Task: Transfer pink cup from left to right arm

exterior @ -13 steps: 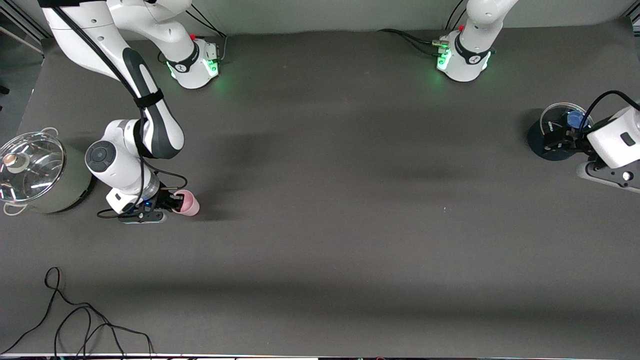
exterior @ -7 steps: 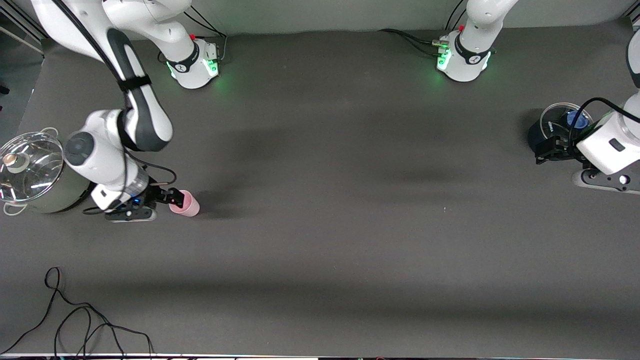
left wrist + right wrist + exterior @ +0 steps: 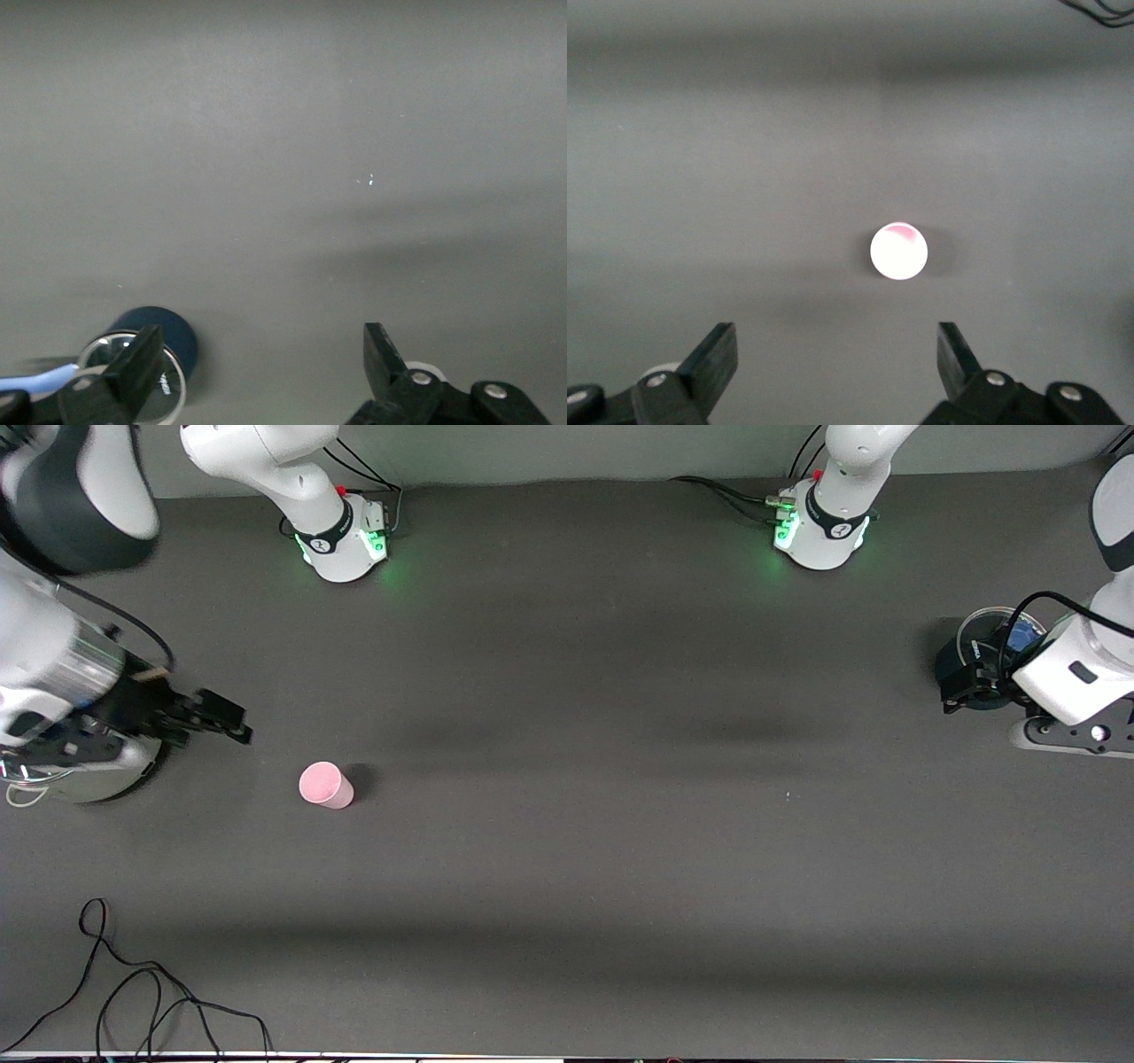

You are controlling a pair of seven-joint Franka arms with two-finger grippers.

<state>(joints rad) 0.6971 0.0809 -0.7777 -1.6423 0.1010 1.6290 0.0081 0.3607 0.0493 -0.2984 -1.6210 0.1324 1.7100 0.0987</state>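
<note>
The pink cup (image 3: 325,785) stands upright and alone on the dark table, toward the right arm's end; in the right wrist view the cup (image 3: 899,251) shows from above with its pale inside. My right gripper (image 3: 232,722) hangs open and empty in the air, apart from the cup, beside the pale-green pot; its fingers (image 3: 719,347) are spread wide. My left gripper (image 3: 950,686) is open and empty at the left arm's end of the table, over a dark-blue pot (image 3: 173,329).
The pale-green pot (image 3: 106,784) is mostly hidden under my right wrist. The dark-blue pot with a glass lid (image 3: 983,633) stands by the left gripper. A black cable (image 3: 133,992) lies looped near the table's front corner. The arm bases (image 3: 345,536) stand along the table's back edge.
My right gripper has opened, let go of the pink cup, risen and pulled back toward the pale-green pot. The cup stays where it stood. The left gripper has shifted only slightly.
</note>
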